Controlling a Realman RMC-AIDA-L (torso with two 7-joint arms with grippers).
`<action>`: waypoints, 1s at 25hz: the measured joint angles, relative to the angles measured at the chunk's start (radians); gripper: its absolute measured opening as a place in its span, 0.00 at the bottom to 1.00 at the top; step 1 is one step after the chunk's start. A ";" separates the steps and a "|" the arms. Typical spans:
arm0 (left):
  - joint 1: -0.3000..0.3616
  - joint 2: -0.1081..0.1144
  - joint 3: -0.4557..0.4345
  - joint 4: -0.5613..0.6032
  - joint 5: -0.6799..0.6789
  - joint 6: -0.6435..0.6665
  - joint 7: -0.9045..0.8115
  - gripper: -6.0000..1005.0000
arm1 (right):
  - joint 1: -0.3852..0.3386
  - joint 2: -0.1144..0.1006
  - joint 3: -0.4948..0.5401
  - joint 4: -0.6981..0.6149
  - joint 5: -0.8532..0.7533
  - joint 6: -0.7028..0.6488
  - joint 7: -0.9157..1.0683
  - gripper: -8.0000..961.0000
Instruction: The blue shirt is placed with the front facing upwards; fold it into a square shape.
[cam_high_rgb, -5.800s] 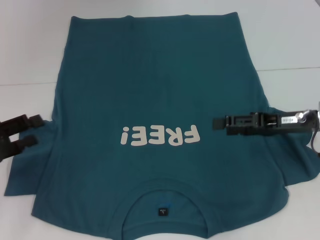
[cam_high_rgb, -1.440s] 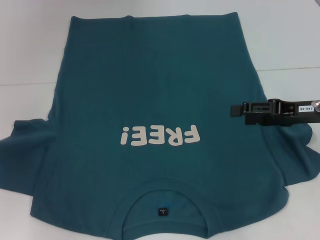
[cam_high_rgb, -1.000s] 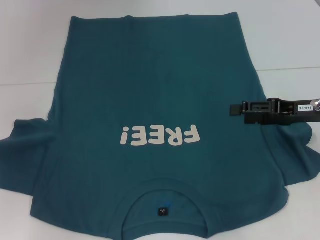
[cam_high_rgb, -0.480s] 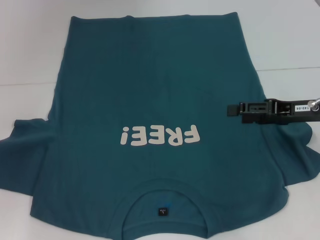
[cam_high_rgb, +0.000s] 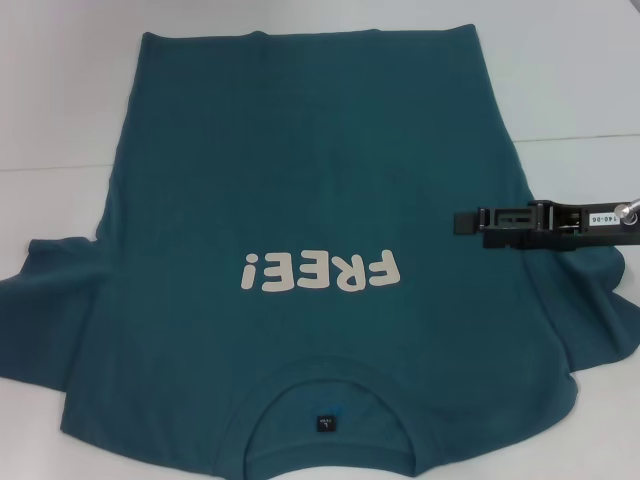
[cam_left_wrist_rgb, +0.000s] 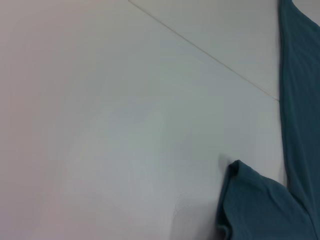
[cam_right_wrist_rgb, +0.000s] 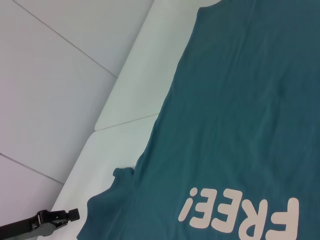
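Since 5.8 s ago, left hand has gone from the head view, where it sat at the shirt's left sleeve w/ fingers apart; right hand (cam_high_rgb: 468, 221) has pulled back from above the chest, near the end of the print, toward the shirt's right edge, and over the last 1.4 s it edged slightly back inward. Shirt's left sleeve has been pulled outward; the rest hasn't shifted. Blue shirt (cam_high_rgb: 300, 180) lies flat on the white table (cam_high_rgb: 60, 100), front up, collar (cam_high_rgb: 325, 400) nearest the robot w/ small dark neck label (cam_high_rgb: 324, 424) showing, hem at the far side, both sleeves spread out; white "FREE!" print (cam_high_rgb: 318, 270) reads upside down from the head cam. Right hand reaches in from the right side, over the shirt's right edge just above the right sleeve (cam_high_rgb: 595, 310); seen edge-on as a thin black bar, so can't tell if fingers are apart or closed, or whether it touches the cloth; no fabric looks lifted. Left wrist cam shows bare table plus the left sleeve (cam_left_wrist_rgb: 260, 205) and side edge of the shirt; left hand not seen in that view. Right wrist cam looks across the chest print (cam_right_wrist_rgb: 240, 217) to the left sleeve, w/ a black gripper tip (cam_right_wrist_rgb: 57, 216) beyond it over the table, apart from the cloth; likely the left hand, state can't tell.
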 joint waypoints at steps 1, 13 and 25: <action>-0.001 0.000 0.001 0.000 0.000 0.000 0.005 0.05 | 0.000 0.000 -0.001 0.001 0.000 0.000 0.000 0.96; -0.029 0.022 -0.001 0.009 0.010 0.048 -0.005 0.08 | -0.007 -0.003 0.001 0.001 -0.004 0.014 0.008 0.96; -0.070 0.025 0.019 -0.048 0.002 -0.066 0.138 0.51 | -0.014 -0.007 0.000 0.007 -0.008 0.023 0.011 0.95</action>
